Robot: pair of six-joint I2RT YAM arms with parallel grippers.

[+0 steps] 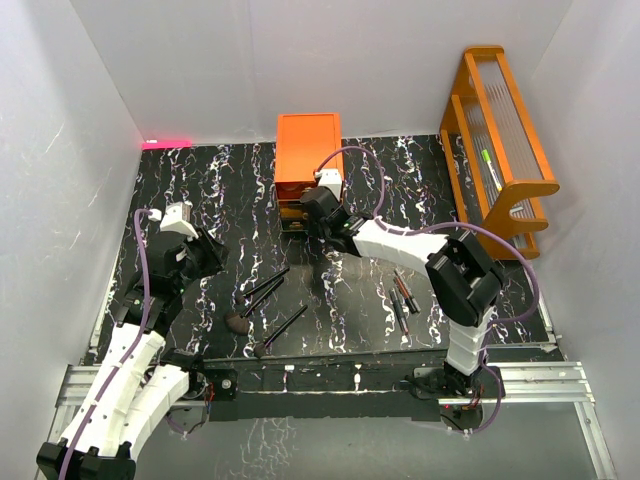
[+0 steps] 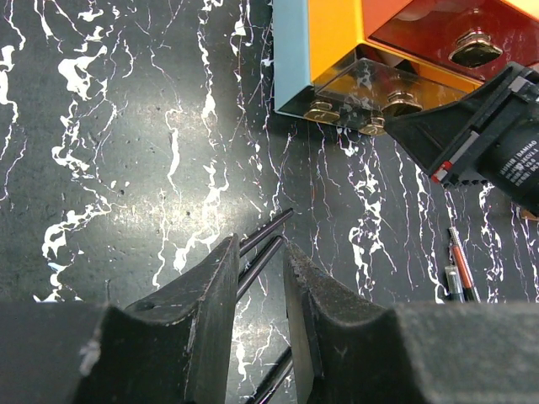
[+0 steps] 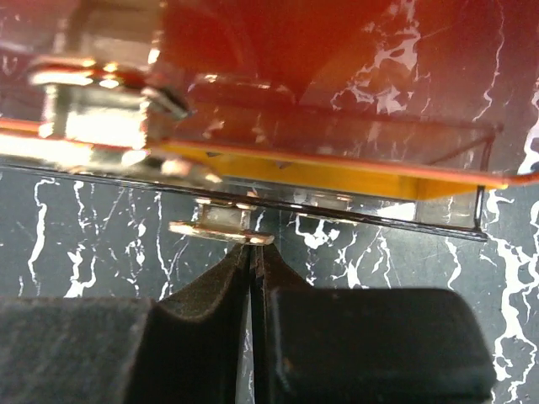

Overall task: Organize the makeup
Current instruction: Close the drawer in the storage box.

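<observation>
Three long black brushes (image 1: 266, 288) with brown heads (image 1: 237, 323) lie on the black marbled table (image 1: 220, 190), left of centre. Thin pink and dark tubes (image 1: 403, 295) lie to their right. My left gripper (image 1: 212, 258) hovers left of the brushes; in the left wrist view its jaws stand slightly apart with nothing between them (image 2: 261, 246), and the brush handles (image 2: 268, 229) show on the table beyond. My right gripper (image 3: 253, 250) is shut, its tips touching the gold knob (image 3: 221, 231) of the orange drawer chest's (image 1: 308, 150) lower drawer.
An orange wooden rack (image 1: 500, 130) stands at the back right against the wall. White walls close in the table on three sides. The right forearm (image 1: 400, 240) stretches across the middle towards the chest. A metal rail (image 1: 350, 375) runs along the near edge.
</observation>
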